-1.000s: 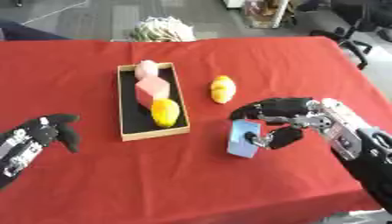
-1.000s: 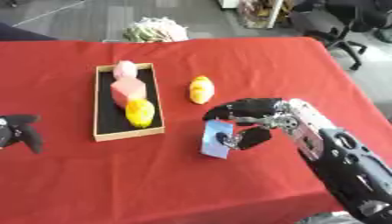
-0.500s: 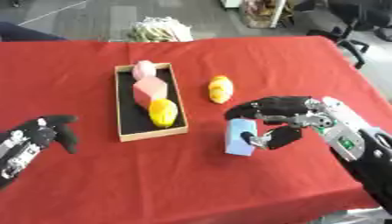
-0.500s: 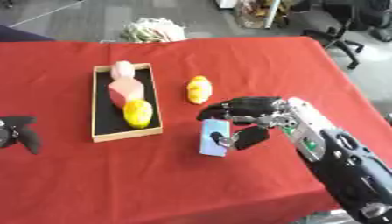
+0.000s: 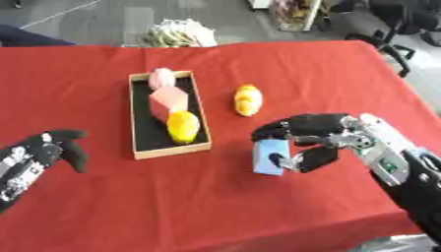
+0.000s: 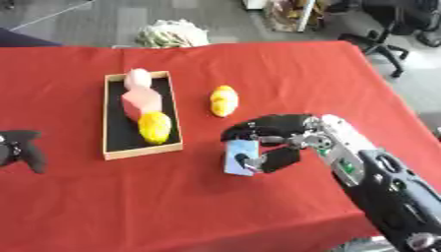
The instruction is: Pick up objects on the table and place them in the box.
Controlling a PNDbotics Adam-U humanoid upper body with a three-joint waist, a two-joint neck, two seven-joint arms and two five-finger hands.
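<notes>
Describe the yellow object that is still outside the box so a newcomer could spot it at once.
Start at the long, shallow box on the red table. Just to its right, apart from it, a yellow oval object lies on bare cloth, beyond the right hand holding a light blue block. The other yellow piece is inside the box; this one lies alone outside it.

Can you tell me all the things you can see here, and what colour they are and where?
table: one, red cloth, fills the view
box: one, tan rim, black inside, left of centre
pink items: two, far end of box
yellow item: one, in box, near end
yellow item on cloth: one, right of box
pale blue block: one, held by right hand
right hand: black, curled round block
left hand: black, lower left, idle
</notes>
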